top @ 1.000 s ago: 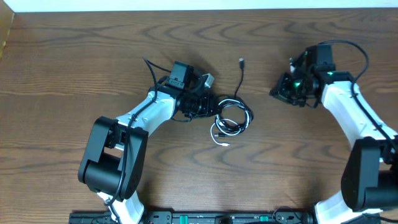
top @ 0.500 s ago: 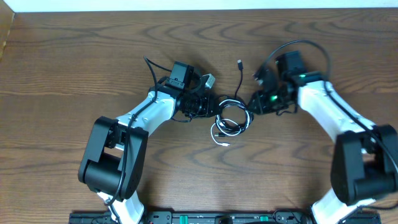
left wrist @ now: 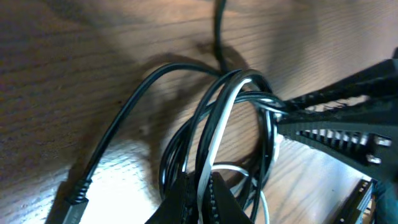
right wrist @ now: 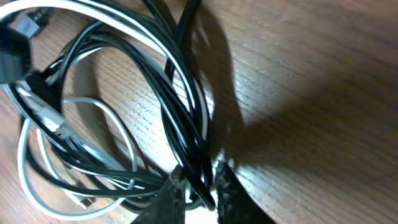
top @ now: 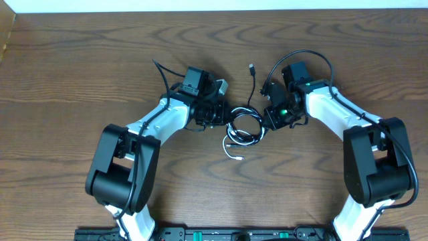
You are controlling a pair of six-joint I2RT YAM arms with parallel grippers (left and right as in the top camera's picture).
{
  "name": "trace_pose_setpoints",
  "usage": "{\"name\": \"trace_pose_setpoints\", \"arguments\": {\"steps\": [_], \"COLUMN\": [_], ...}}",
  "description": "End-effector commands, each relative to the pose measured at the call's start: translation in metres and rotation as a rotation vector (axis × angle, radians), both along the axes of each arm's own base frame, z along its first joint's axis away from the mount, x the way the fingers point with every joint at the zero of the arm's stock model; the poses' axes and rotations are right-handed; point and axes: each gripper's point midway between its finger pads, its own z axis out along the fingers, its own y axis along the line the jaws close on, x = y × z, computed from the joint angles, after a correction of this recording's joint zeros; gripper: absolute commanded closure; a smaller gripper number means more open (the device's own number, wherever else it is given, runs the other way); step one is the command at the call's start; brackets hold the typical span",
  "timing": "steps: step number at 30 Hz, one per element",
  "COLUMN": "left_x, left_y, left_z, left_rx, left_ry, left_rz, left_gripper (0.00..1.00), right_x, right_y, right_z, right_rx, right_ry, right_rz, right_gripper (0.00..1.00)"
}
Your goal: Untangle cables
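The cables [top: 246, 127], one black and one white, lie in a tangled coil on the wooden table between my two grippers. My left gripper [top: 226, 115] is at the coil's left side, and in the left wrist view it [left wrist: 200, 186] is shut on the white cable [left wrist: 221, 118] and a black strand. My right gripper [top: 266, 119] is at the coil's right edge. Its narrow jaws [right wrist: 198, 180] pinch several black strands [right wrist: 180, 106]. A black plug end [top: 252, 67] points toward the far side. A white plug end [top: 239, 157] lies on the near side.
The brown wooden table [top: 80, 60] spreads around the coil. Both white arms reach in from the near edge, the left arm [top: 150, 124] and the right arm [top: 334, 114]. The right gripper's fingers [left wrist: 329, 124] show beside the coil in the left wrist view.
The right arm has swung left from the far right of the table to the coil, and its jaws now sit around black strands. The left gripper has kept its hold and place.
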Motion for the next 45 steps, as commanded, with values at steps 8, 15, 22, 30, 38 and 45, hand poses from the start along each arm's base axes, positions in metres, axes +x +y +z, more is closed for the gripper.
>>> {"name": "trace_pose_setpoints", "arguments": {"steps": [8,15,22,30,38,45], "left_x": [-0.005,-0.005,-0.005,-0.005,-0.005,-0.005], "left_y": [0.008,0.009,0.009,0.009,0.009,0.009], "left_z": [-0.031,-0.031,-0.031,-0.031,-0.031,-0.031], "left_rx": [0.062,0.065,0.065,0.065,0.065,0.065], "left_ry": [0.056,0.058,0.058,0.057,0.058,0.058], "left_rz": [0.002,0.006,0.006,0.006,0.006,0.006], "left_gripper": [0.93,0.93,0.92,0.93,0.92,0.92], "right_x": [0.001,0.011,0.013,0.012,-0.004,-0.010], "right_y": [0.003,0.006,-0.025,-0.043,-0.019,-0.003], "right_z": [0.025,0.156,0.173,0.108,0.042,0.018], "right_rx": [0.060,0.482,0.547,0.006,-0.302,-0.344], "right_ry": [0.034,-0.073,-0.061,-0.159,-0.120,-0.089], "right_rz": [-0.042,-0.074,-0.165,-0.101,0.077,0.093], "right_gripper": [0.99,0.99,0.99,0.59,0.70,0.75]}}
